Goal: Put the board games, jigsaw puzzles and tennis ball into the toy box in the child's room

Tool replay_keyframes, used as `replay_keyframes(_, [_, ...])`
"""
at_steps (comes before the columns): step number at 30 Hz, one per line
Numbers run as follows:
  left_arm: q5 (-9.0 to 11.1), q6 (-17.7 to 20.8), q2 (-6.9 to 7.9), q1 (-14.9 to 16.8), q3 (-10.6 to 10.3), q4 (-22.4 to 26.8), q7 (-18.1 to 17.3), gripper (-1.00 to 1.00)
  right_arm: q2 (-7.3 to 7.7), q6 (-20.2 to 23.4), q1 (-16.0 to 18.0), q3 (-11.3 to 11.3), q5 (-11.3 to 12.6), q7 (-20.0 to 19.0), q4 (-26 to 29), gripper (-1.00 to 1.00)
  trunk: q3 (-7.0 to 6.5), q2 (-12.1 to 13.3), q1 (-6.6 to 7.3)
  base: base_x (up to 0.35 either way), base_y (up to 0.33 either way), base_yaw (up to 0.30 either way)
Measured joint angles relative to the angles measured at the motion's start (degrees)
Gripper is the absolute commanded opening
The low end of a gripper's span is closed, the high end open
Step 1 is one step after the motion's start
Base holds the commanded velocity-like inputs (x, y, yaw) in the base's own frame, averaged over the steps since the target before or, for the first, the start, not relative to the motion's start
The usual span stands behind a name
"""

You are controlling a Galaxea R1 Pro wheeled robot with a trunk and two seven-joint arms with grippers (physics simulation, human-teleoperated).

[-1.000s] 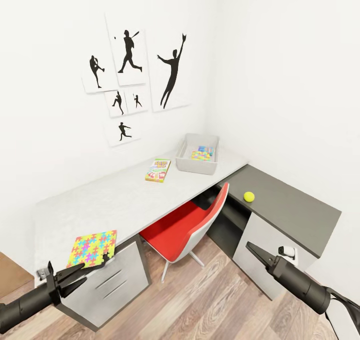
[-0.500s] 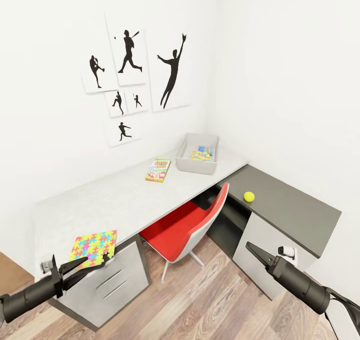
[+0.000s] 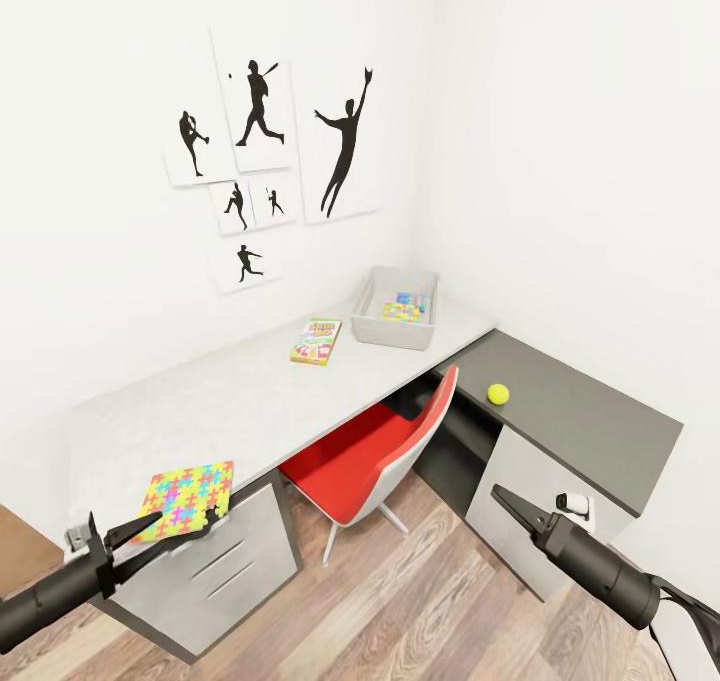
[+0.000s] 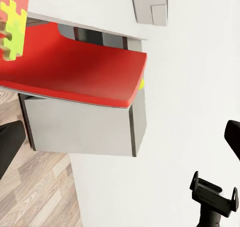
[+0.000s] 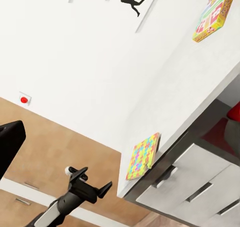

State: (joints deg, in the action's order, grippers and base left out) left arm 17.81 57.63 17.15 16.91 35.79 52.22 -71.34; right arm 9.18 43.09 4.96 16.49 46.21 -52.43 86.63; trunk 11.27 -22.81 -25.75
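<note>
**Lining up on the near jigsaw puzzle**

My left gripper (image 3: 165, 533) hangs just off the near left corner of the table (image 3: 250, 401), fingers spread, tips pointing at the jigsaw puzzle (image 3: 187, 498) that lies at that corner, overhanging the front edge slightly above the drawer unit (image 3: 225, 561). I judge this the step in hand: taking the slab. It is thin and flat, so I would bring one finger under the overhanging edge and one on top, rather than press down from above.

The right gripper (image 3: 507, 504) hovers over the floor by the dark grey cabinet (image 3: 580, 416); its fingers are spread apart and it carries nothing.

The toy box (image 3: 395, 309) sits at the far right end of the table, already holding a second puzzle (image 3: 402, 312) and what looks like a light blue game box (image 3: 409, 299). The Skip-Bo game (image 3: 316, 341) lies mid-table near the back edge. The tennis ball (image 3: 498, 393) rests on the cabinet top, near its front edge. A red chair (image 3: 385, 461) is tucked under the table, so I must keep my base clear of it while carrying.
</note>
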Motion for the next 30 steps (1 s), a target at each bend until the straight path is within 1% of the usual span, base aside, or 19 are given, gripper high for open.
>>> replay_keyframes(2, [0.00,0.00,0.01,0.00,0.30,-0.73,0.52,1.00,-0.02,0.00,0.00,0.00,-0.03,0.00,-0.01,1.00,0.00,0.00,0.00,0.000,0.000,0.000])
replay_keyframes(4, [0.08,0.02,0.04,0.01,0.55,-1.58,1.88,1.00,-0.03,0.00,0.00,0.00,-0.06,0.02,-0.03,1.00,0.00,0.00,0.00,0.000,0.000,0.000])
replay_keyframes(8, [0.27,0.06,0.04,0.01,0.75,-2.11,3.95,1.00,-0.04,0.00,0.00,0.00,-0.07,0.02,-0.04,1.00,0.00,0.00,0.00,0.000,0.000,0.000])
replay_keyframes(12, [0.42,0.08,0.05,0.01,0.84,-2.35,5.29,1.00,-0.06,0.00,0.00,0.00,-0.08,0.01,-0.06,1.00,0.00,0.00,0.00,0.000,0.000,0.000])
replay_keyframes(22, [0.46,0.12,0.07,0.01,1.11,-2.54,5.99,1.00,-0.13,0.00,0.00,0.00,-0.08,0.03,-0.05,1.00,0.00,0.00,0.00,0.000,0.000,0.000])
replay_keyframes(25, [0.44,0.11,0.03,0.01,1.82,-2.57,6.05,1.00,-0.13,0.00,0.00,0.00,-0.08,0.06,-0.06,1.00,0.00,0.00,0.00,0.000,0.000,0.000])
replay_keyframes(30, [0.36,0.05,-0.05,0.00,3.91,-2.69,6.53,1.00,-0.13,0.00,0.00,0.00,-0.08,0.04,-0.05,1.00,0.00,0.00,0.00,0.000,0.000,0.000])
